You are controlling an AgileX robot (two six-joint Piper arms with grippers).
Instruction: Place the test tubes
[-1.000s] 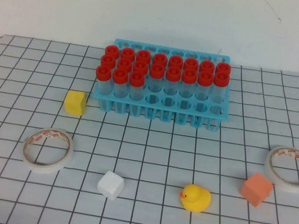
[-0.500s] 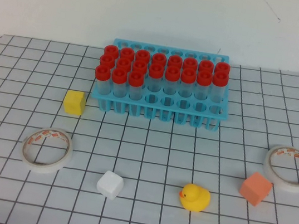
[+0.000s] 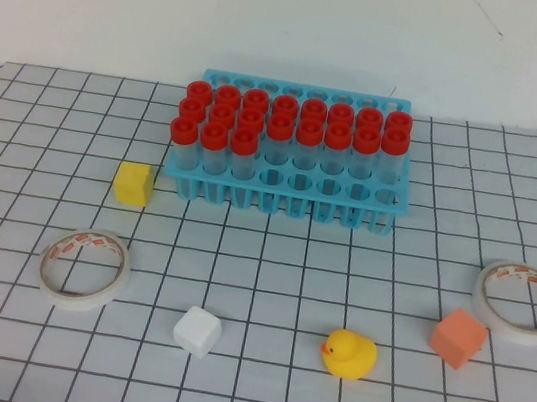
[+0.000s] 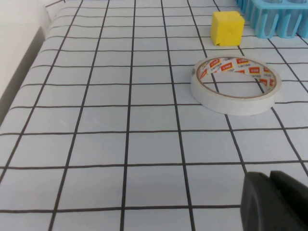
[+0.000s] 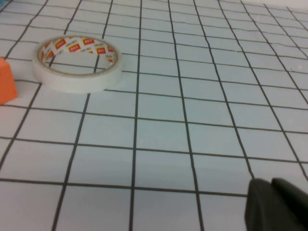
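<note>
A blue rack (image 3: 290, 189) stands at the back middle of the gridded table, filled with several red-capped test tubes (image 3: 279, 132); some front-row holes at the right are empty. Neither arm shows in the high view. My left gripper (image 4: 270, 179) is shut with nothing in it, low over the mat near the left tape roll (image 4: 235, 84). My right gripper (image 5: 272, 186) is shut and empty too, hovering over bare mat some way from the right tape roll (image 5: 77, 62). A corner of the rack (image 4: 276, 17) shows in the left wrist view.
A yellow cube (image 3: 133, 184) lies left of the rack. Tape rolls lie at the left (image 3: 86, 268) and right (image 3: 522, 302). A white cube (image 3: 197, 331), a yellow rubber duck (image 3: 349, 355) and an orange cube (image 3: 457, 337) sit along the front.
</note>
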